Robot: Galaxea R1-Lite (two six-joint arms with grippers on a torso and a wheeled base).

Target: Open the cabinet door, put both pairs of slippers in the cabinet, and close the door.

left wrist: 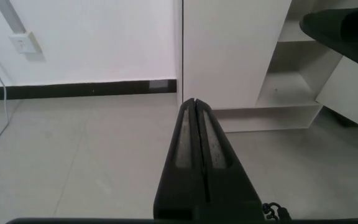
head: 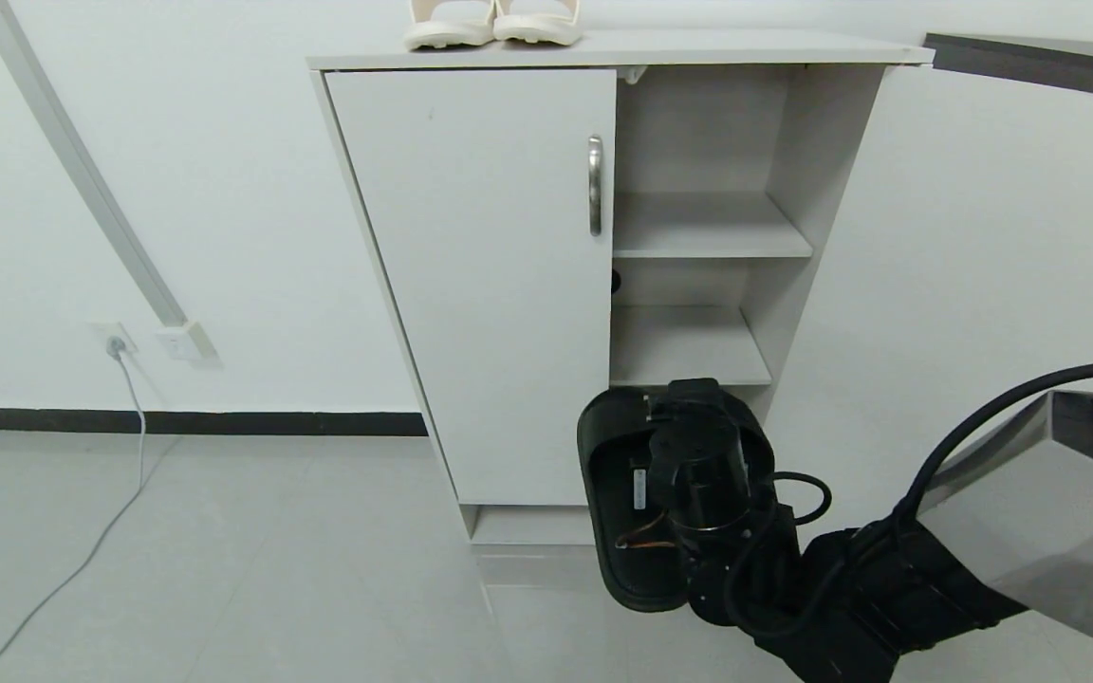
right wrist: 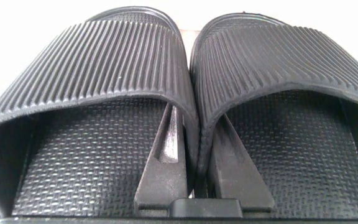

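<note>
The white cabinet (head: 603, 49) has its right door (head: 964, 285) swung open and its left door (head: 480, 285) closed. Two bare shelves (head: 698, 228) show inside. A pair of white slippers (head: 494, 24) lies on the cabinet top. The pair of black slippers (head: 622, 493) hangs low in front of the open side, just below the lower shelf. My right gripper (right wrist: 196, 155) is shut on their two inner walls, pinching both black slippers (right wrist: 129, 74) together. My left gripper (left wrist: 194, 109) is shut on nothing, above the floor left of the cabinet (left wrist: 229, 50).
A wall socket with a grey cable (head: 115, 343) is at the left, the cable trailing over the floor. Open floor (head: 224, 550) lies left of the cabinet. A grey surface (head: 1030, 52) stands behind the open door.
</note>
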